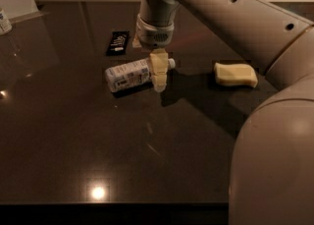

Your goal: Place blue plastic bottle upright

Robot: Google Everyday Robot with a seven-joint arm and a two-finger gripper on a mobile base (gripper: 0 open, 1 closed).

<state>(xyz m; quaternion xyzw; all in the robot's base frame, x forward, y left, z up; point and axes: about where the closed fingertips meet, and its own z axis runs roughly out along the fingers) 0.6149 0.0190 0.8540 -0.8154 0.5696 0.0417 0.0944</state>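
Blue plastic bottle (128,74) flat under gripper (159,82)

**My cream shell and pale yellow gripper**

My arm (235,17) is a thick, smooth cream-beige tube with a row of small dark round holes along its upper side. At the near right it swells into a broad rounded bulk. My wrist (154,27) is a paler ringed cylinder with a small dotted grille. My gripper (159,79), at the far centre, is pale yellow and blocky.
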